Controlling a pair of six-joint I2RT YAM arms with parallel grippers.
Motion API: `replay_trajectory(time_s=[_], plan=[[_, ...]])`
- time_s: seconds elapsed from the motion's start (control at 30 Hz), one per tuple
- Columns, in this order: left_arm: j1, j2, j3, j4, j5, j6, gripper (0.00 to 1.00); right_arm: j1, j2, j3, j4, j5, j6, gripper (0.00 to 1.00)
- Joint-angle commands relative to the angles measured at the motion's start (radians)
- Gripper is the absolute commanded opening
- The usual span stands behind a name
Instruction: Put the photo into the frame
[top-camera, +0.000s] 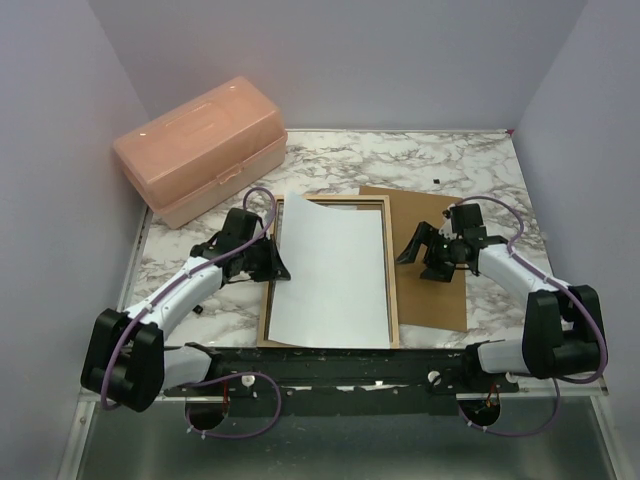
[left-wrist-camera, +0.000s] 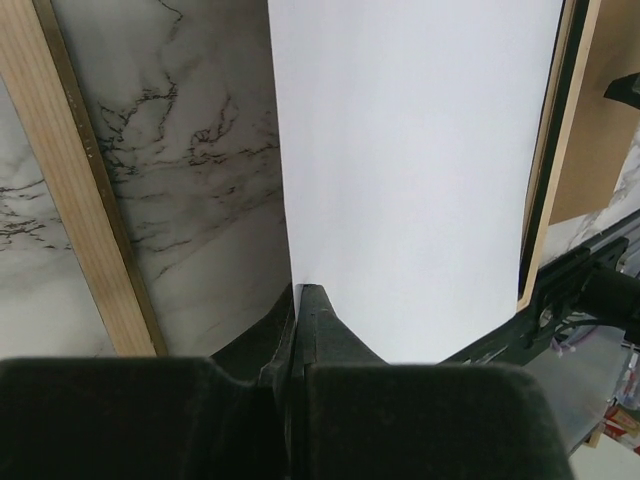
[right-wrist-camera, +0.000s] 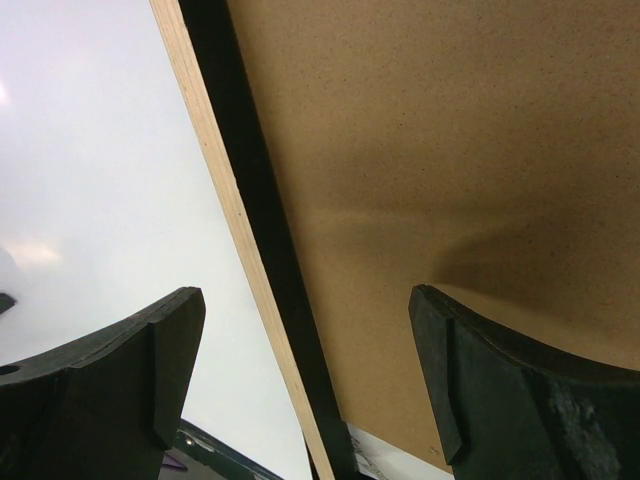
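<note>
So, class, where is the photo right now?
Top view, centre: the photo lies white side up over the frame, its left edge pinched by the left tool.

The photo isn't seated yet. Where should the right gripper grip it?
Its right long edge, from the right: the photo lies white-side up, that edge beside the right rail of the frame near the open right gripper; the left gripper pinches the left edge.
</note>
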Motion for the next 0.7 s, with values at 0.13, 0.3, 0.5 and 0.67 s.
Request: replay_trajectory(time_s=[0.13, 0.3, 0.5, 0.67], plan=[[0.007, 0.038, 0.037, 0.018, -0.052, 0.045, 0.0, -0.005, 0.027, -0.024, 0.051, -0.056, 0.028, 0.91], [0.007, 0.065, 0.04, 0.053, -0.042, 0.024, 0.0, -0.005, 0.031, -0.024, 0.049, -0.059, 0.024, 0.91], [0.007, 0.086, 0.028, 0.107, -0.029, -0.015, 0.0, -0.005, 0.031, -0.026, 0.051, -0.067, 0.025, 0.91], [0.007, 0.097, 0.013, 0.148, -0.041, -0.04, 0.0, -0.006, 0.034, -0.028, 0.058, -0.075, 0.027, 0.91]])
